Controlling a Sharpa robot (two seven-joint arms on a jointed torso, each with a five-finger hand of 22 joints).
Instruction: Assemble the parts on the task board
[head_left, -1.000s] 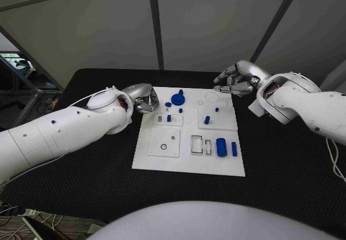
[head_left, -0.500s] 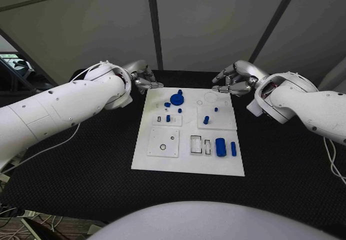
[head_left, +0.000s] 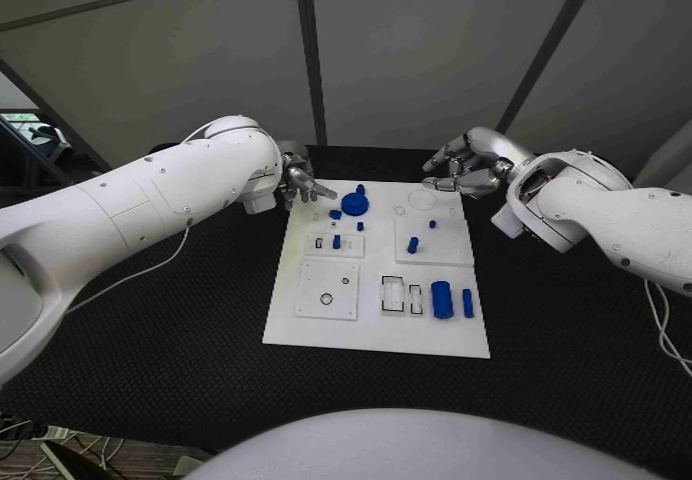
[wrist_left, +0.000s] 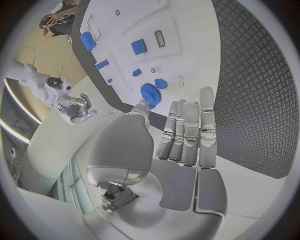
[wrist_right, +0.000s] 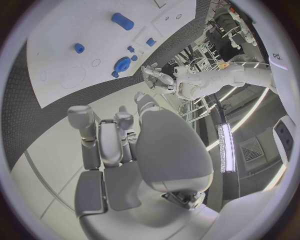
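The white task board (head_left: 329, 328) lies in the middle of the black table. On its far end sits a blue gear (head_left: 355, 203) among small blue pegs (head_left: 338, 240). A blue block (head_left: 413, 243) stands right of them. A blue cylinder (head_left: 441, 297) and a slim peg (head_left: 467, 298) lie near the right edge. My left hand (head_left: 300, 181) hovers at the board's far left corner, fingers straight and holding nothing; the left wrist view shows the gear (wrist_left: 150, 92) just beyond its fingertips (wrist_left: 187, 112). My right hand (head_left: 462, 166) hangs over the far right corner, holding nothing, with fingers (wrist_right: 100, 135) curled.
Bare black table (head_left: 159, 340) surrounds the board on all sides. A round recess (head_left: 423, 198) lies near the right hand, and rectangular slots (head_left: 392, 291) sit beside the blue cylinder. My left upper arm (head_left: 144, 210) reaches over the table's left side.
My left arm has shifted slightly; its hand went from the board's left edge to the far left corner. The right hand has barely moved.
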